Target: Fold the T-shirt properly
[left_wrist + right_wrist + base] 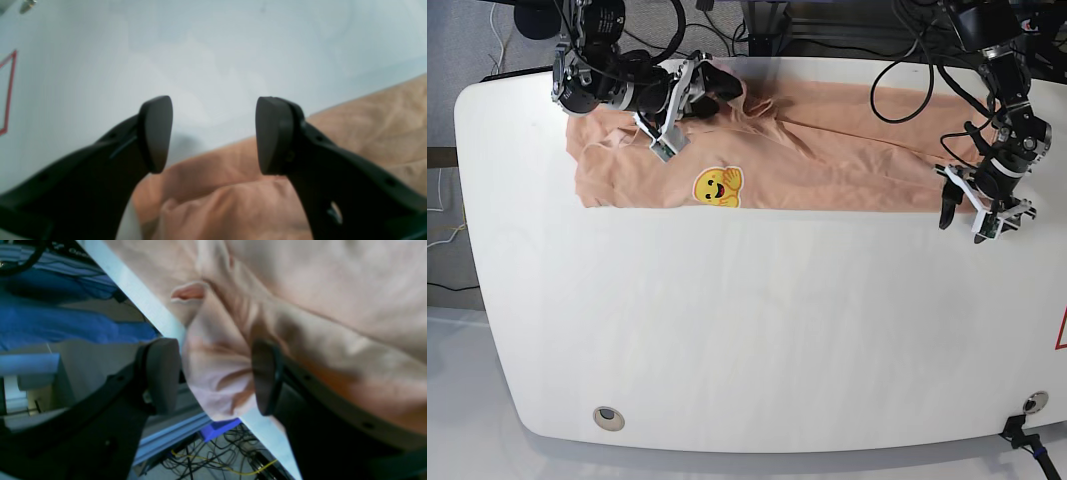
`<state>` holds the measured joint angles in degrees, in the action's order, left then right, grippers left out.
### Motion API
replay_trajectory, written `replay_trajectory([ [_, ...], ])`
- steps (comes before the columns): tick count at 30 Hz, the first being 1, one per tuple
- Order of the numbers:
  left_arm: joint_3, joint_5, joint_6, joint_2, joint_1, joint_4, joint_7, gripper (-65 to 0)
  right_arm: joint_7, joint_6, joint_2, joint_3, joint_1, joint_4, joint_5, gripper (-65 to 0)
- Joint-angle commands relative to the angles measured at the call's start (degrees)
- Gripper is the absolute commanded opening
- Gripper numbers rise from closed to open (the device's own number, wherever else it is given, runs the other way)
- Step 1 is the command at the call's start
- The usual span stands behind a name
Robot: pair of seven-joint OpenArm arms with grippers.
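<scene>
Base view: the T-shirt (827, 160) lies spread in a long band across the far part of the white bench (757, 330), rumpled, with its yellow smiling-face print (717, 186) facing up toward its left end in this view.
T-shirt edges: the near edge runs fairly straight; the far edge reaches the bench's far rim.
Left claw (980, 208): on the right of the base view, hanging just past the shirt's right end over bare bench, jaws spread apart.
Left wrist view: the left claw (213, 133) stands open with nothing between its black pads (156, 133); peach cloth (233, 200) lies bunched below and to the right, pale bench surface beyond.
Red mark (8, 90): a thin red outline on the bench at the far left of the left wrist view.
Right claw (663, 128): on the left of the base view, well above the shirt's far left part.
Right wrist view: the right claw (215, 376) has its jaws apart; a fold of the shirt (217, 373) hangs between them over the bench edge, close to both pads, though a firm grip cannot be made out.
Below the bench: cables (213, 456) and blue fabric (66, 323).
</scene>
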<state>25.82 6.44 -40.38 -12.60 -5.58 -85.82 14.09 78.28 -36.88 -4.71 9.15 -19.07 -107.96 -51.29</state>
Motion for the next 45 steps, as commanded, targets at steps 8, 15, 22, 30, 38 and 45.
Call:
replay_trajectory([
  [8,0.2,-0.5,0.4,-0.8,0.7,0.2,-1.1,-27.9,1.7,-0.1,0.1,-0.1,-0.8,-2.0,-1.6,-31.2],
  [15,0.2,-0.5,0.4,-0.8,0.7,0.2,-1.1,-27.9,1.7,-0.1,0.2,0.0,-4.5,-3.4,-1.6,-31.2],
  [22,0.2,-0.5,0.4,-0.8,0.9,0.2,-1.1,-27.9,1.5,-0.1,-0.3,0.4,1.2,-3.3,-1.3,-31.1],
  [30,0.3,-0.6,0.4,-0.8,1.4,-2.1,-1.1,-27.9,0.3,-0.3,-2.5,5.9,6.7,-3.3,-1.2,-34.1],
  [38,0.2,-0.7,0.4,0.4,-6.6,-11.5,-0.9,-34.4,-1.0,0.0,-2.3,9.6,7.9,-3.3,0.2,-65.0],
  [45,0.2,-0.7,0.4,5.3,-17.0,-19.3,-0.9,-65.0,-10.5,0.0,-2.3,3.8,7.9,-3.6,15.3,-65.0],
])
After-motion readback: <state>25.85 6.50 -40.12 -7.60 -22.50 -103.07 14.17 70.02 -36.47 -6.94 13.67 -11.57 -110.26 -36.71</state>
